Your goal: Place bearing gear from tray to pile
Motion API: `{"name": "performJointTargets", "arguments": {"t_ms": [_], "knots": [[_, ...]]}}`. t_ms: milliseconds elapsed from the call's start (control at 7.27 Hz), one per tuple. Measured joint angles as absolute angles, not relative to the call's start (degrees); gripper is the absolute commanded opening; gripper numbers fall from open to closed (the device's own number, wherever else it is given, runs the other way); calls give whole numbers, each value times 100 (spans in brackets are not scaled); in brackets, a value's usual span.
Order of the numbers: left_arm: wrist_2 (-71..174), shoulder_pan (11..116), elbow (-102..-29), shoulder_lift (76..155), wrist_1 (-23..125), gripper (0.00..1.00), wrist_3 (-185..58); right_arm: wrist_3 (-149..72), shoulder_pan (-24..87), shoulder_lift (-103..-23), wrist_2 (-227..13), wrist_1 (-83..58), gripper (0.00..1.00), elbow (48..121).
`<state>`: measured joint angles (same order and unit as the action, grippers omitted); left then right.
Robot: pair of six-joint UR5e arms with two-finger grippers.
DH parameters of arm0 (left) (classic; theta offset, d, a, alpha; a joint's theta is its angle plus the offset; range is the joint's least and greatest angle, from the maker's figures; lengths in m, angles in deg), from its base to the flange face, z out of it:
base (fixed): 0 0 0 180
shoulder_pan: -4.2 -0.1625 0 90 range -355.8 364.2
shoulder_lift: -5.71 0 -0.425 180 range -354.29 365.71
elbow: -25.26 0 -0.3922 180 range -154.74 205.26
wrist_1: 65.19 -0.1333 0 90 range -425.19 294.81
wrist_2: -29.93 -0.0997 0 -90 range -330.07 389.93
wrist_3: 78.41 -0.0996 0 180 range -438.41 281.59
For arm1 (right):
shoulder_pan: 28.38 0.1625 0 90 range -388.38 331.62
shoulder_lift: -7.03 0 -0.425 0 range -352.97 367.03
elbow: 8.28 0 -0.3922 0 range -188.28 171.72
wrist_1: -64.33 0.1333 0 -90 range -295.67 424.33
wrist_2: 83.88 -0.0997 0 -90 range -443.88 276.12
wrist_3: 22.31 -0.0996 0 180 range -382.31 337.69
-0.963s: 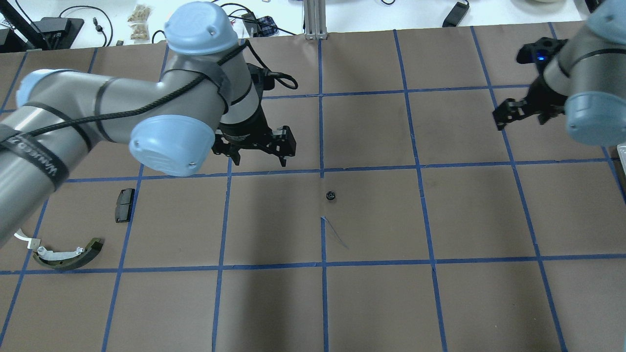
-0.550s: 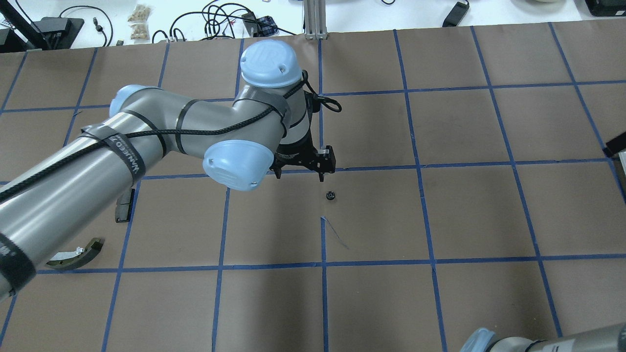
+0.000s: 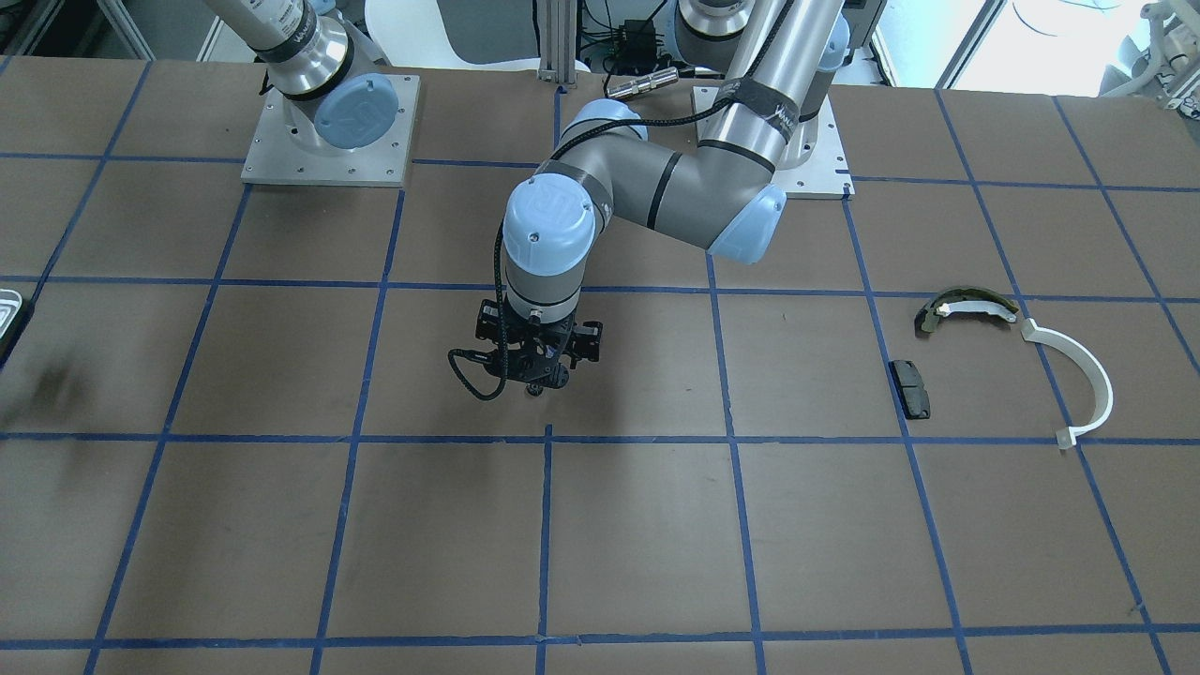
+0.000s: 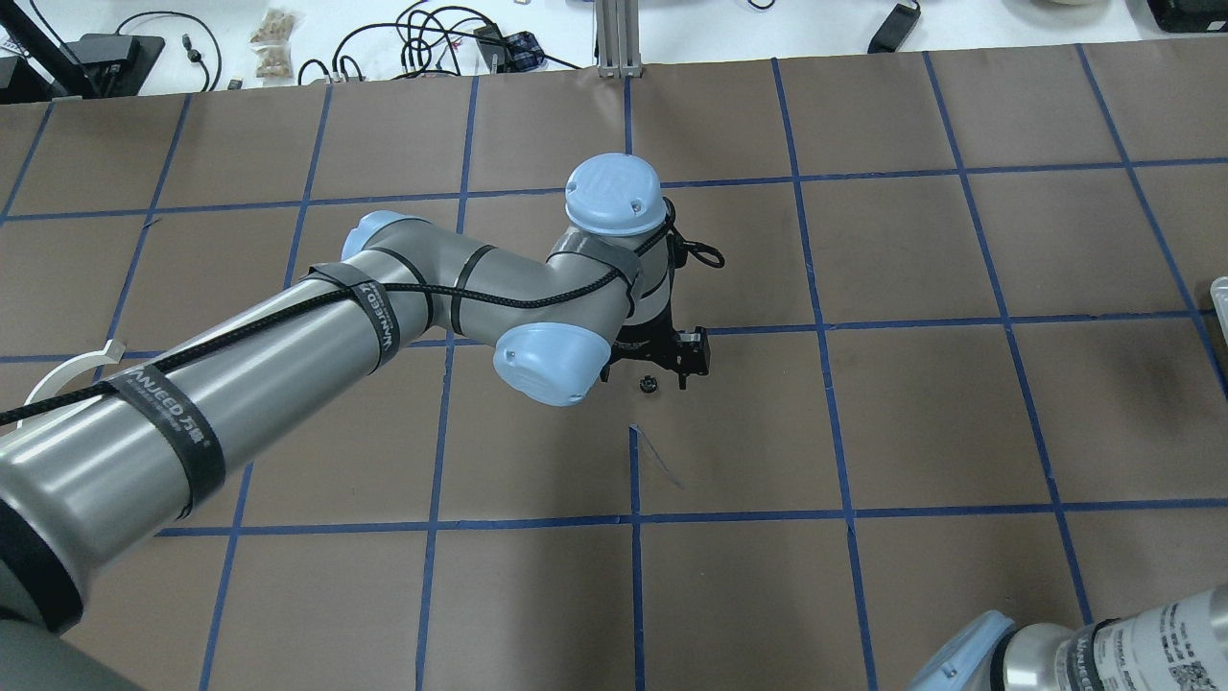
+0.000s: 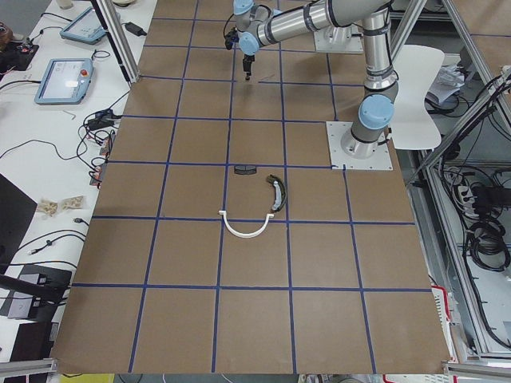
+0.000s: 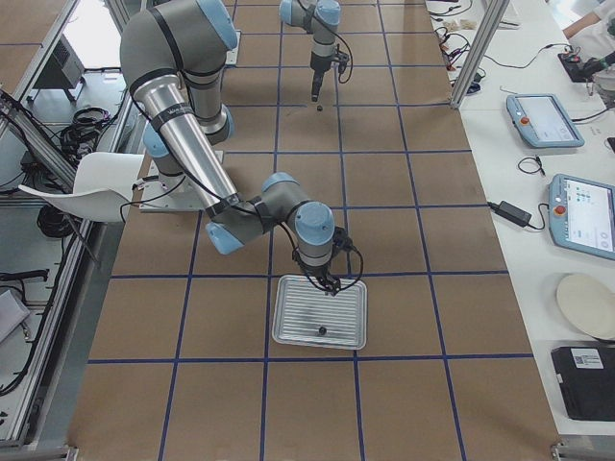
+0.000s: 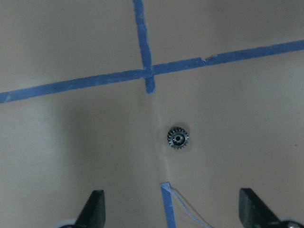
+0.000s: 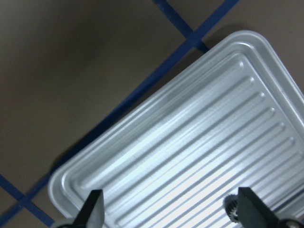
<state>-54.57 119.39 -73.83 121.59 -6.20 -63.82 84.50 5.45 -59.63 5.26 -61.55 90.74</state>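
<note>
A small black bearing gear (image 7: 178, 138) lies on the brown table near a blue tape crossing; it also shows in the overhead view (image 4: 649, 385). My left gripper (image 7: 173, 211) hovers open just above it (image 4: 650, 370), with the gear between the fingers' line and a little ahead. My right gripper (image 8: 171, 211) is open over the silvery ridged tray (image 8: 190, 142), which holds another small gear (image 8: 230, 205) by the right fingertip. The pile sits on my left: olive-and-white shoe (image 3: 966, 305), white curved strip (image 3: 1078, 375), black pad (image 3: 909, 387).
The tray (image 6: 288, 317) lies at the table's right end, with a small dark gear (image 6: 321, 332) in it. My right arm's elbow (image 4: 1055, 653) shows at the overhead view's bottom right. Cables and tablets lie beyond the table's far edge.
My left arm has swung right and down from the pile side until its gripper is over the gear. My right arm has left the upper right of the overhead view.
</note>
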Motion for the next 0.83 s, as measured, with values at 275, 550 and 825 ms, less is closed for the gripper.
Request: {"name": "performJointTargets", "arguments": {"t_ms": [275,550,825], "knots": [[-5455,11962,-7384,12376,-905,83,-6401,9589,418,-5397,516,-6122,100,8351],[-5476,11961,-7383,12523,-1037,72,-6430,10035,400,-4872,515,-6132,100,8029],[-5480,11960,-7380,12606,-1096,68,-6453,10544,398,-4698,520,-6157,94,7903]]}}
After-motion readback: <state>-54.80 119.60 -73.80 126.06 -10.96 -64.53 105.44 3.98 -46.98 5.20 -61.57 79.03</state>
